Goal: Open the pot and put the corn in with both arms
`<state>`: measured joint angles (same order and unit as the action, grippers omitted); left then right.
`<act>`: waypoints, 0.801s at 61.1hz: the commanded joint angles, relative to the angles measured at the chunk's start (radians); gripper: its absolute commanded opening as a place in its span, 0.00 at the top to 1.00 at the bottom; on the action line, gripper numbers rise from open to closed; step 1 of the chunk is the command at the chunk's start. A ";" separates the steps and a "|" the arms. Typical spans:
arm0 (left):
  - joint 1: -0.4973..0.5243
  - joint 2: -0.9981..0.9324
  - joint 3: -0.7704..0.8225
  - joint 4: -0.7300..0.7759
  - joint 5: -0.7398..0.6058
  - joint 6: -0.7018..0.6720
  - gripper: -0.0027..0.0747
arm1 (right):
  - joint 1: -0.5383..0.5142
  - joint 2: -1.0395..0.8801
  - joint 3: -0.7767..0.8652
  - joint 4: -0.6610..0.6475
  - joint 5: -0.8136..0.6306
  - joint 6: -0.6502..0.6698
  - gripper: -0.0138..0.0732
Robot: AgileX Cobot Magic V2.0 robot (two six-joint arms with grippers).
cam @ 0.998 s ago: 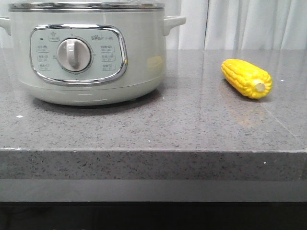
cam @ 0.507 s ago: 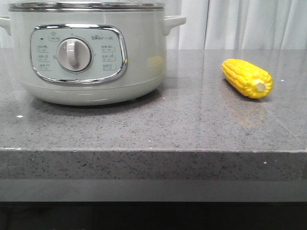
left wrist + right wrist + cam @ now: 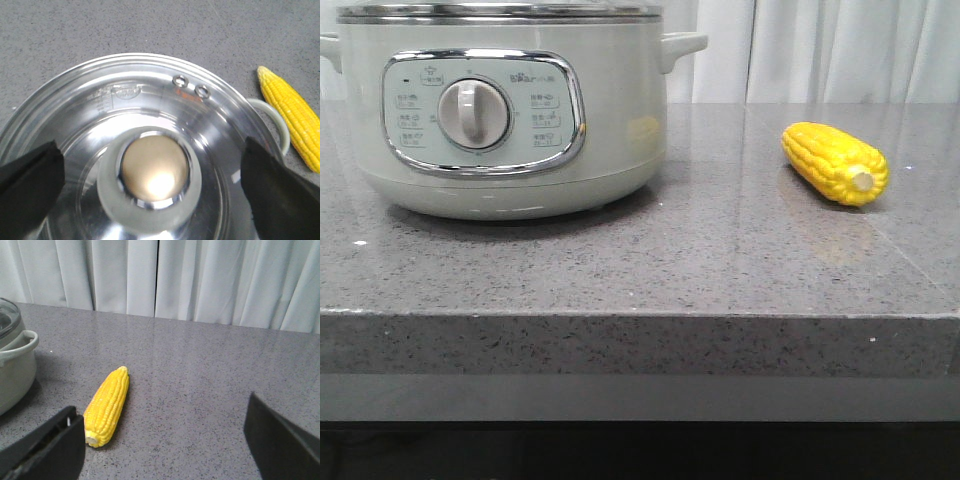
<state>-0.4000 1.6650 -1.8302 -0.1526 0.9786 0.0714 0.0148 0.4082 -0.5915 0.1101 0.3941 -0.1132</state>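
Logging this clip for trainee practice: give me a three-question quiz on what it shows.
1. True or false: the glass lid is on the pot.
2. Which way does the corn's stub end point in the front view: (a) toward the camera, (b) toward the curtain?
3. Which tool hangs over the lid knob?

Key: 1 true. 2 a. 3 the left tool, open; the right tool is open near the corn.

Bare grey countertop (image 3: 720, 250) on all sides of corn (image 3: 834, 163), which lies well apart from pot (image 3: 500, 110); glass lid (image 3: 150, 150) closes the pot mouth, its knob (image 3: 154, 170) unobstructed between spread left gripper (image 3: 150, 187) fingers.
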 commanded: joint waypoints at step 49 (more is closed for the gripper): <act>-0.010 0.043 -0.097 -0.001 0.024 0.004 0.55 | -0.002 0.016 -0.038 -0.008 -0.073 -0.004 0.09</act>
<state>-0.4022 1.7569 -1.8951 -0.1429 1.0520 0.0760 0.0148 0.4082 -0.5915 0.1101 0.3962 -0.1132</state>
